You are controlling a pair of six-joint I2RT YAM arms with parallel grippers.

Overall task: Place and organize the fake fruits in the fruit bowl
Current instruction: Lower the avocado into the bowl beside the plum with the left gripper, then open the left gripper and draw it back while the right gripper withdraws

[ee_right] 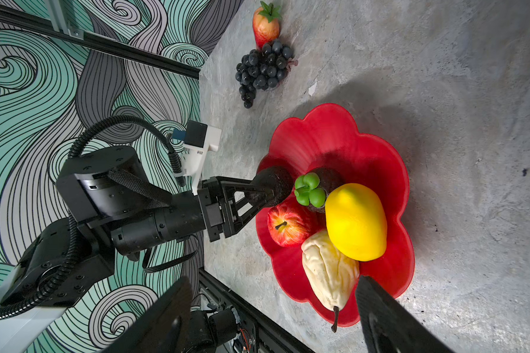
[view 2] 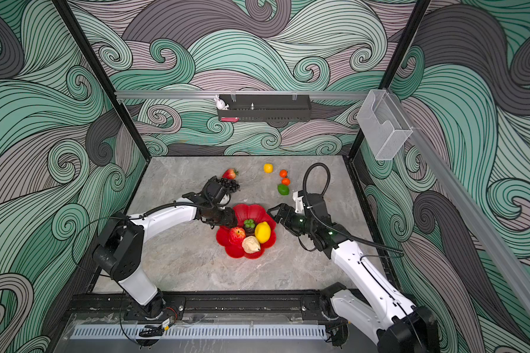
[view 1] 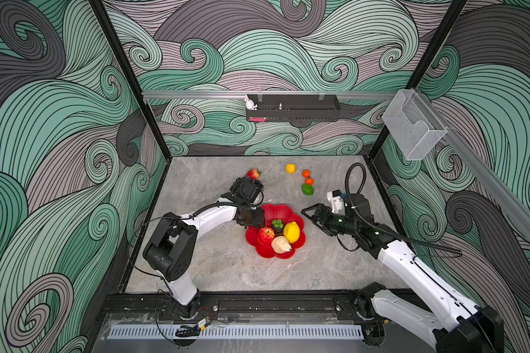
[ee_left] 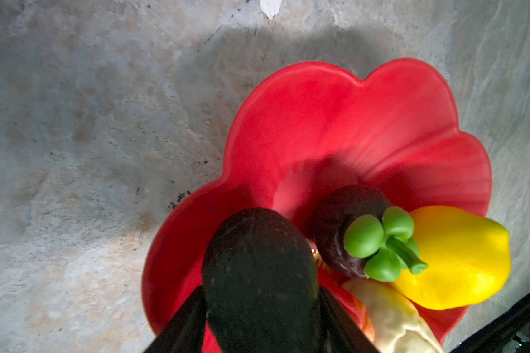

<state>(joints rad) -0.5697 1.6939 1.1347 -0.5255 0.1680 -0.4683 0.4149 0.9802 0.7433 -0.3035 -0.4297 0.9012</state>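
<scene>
Fruit bowl (view 1: 263, 251) at table centre, its near half filled by pear (view 1: 281, 244), apple (view 1: 266, 235) and lemon (view 1: 292, 232), with a green-capped dark fruit (view 1: 277, 226) behind. Left claw (ee_right: 256, 192), closed about an avocado (ee_left: 257, 269), hangs over the bowl's left rim. Right claw (view 1: 309, 217), wide open and empty, hovers beside the right rim. Best practice: carry the avocado inward over the bare far lobes, lower to contact, release gently; the shallow dish may let it roll. Beyond, on the table: grapes (ee_right: 262, 71), strawberry (view 1: 253, 173), lime (view 1: 307, 189), oranges (view 1: 309, 181).
</scene>
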